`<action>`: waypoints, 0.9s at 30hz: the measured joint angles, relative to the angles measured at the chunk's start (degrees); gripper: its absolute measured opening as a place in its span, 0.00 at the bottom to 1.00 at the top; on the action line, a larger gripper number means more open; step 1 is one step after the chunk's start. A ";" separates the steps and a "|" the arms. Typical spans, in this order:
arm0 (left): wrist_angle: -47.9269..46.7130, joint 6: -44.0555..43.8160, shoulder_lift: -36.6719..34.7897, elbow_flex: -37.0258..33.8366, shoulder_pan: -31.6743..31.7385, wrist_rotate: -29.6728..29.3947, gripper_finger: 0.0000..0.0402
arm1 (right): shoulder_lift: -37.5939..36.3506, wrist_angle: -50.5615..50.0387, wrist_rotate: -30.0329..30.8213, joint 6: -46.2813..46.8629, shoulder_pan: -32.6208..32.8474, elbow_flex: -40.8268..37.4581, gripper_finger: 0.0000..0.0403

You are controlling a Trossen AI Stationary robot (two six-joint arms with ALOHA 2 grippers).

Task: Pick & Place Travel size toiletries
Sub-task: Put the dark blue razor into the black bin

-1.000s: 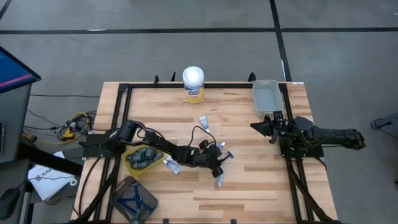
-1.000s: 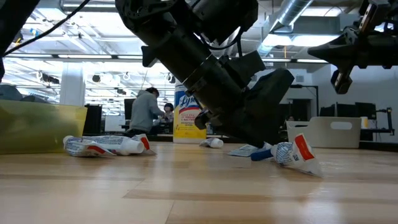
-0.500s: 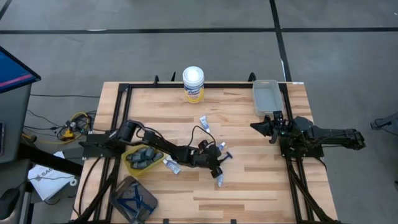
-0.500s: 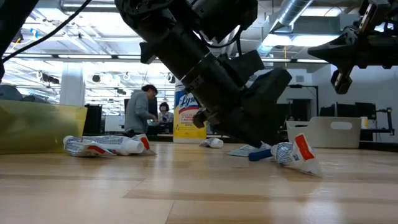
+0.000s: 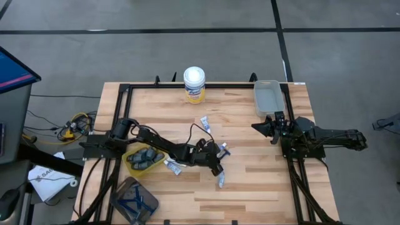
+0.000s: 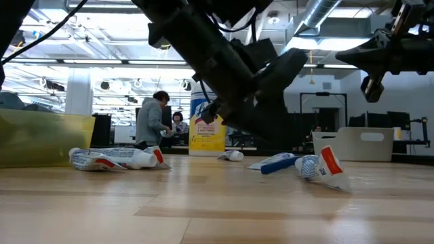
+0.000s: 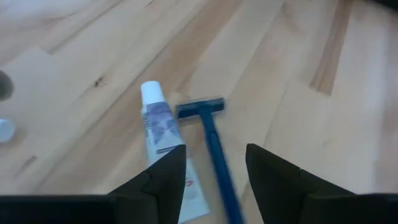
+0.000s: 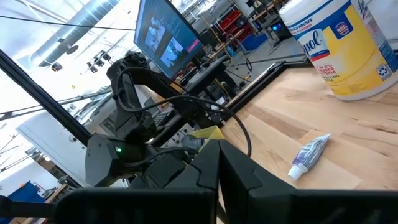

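Table [image 5: 250, 181] seen from above: canister [image 5: 194, 84] at the far edge, left of centre; bin [image 5: 267, 98] at the far right corner. One tube [image 5: 205, 124] lies mid-table, nearer than the canister. Left gripper [image 5: 219, 156] sits near the table's centre, above a razor [image 7: 213, 145] and a tube [image 7: 163, 137] lying side by side on the wood (the razor between the fingers in the wrist view, not held). Another tube [image 5: 221, 180] lies just nearer the front edge; a further tube [image 5: 173, 166] lies on the near side of the arm. Tray [image 5: 142, 160] of sticks at the left, a second tray [image 5: 133, 200] at the front left corner. Right gripper [image 5: 259, 127] waits by the right edge, nearer than the bin.
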 joint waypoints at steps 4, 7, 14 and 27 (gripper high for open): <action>3.00 -1.37 0.38 0.05 -0.30 -0.02 0.41 | 0.00 -0.05 0.00 0.00 0.00 0.00 0.00; 4.35 0.14 0.76 0.10 -0.35 -0.09 0.41 | 0.00 -0.07 0.00 0.00 0.00 0.00 0.00; 5.42 0.71 3.67 0.15 -0.54 0.22 0.41 | 0.00 0.16 0.00 0.00 0.02 0.02 0.00; -0.46 3.05 4.95 0.27 -0.56 2.34 0.32 | 0.00 -0.07 0.00 0.00 0.00 0.02 0.00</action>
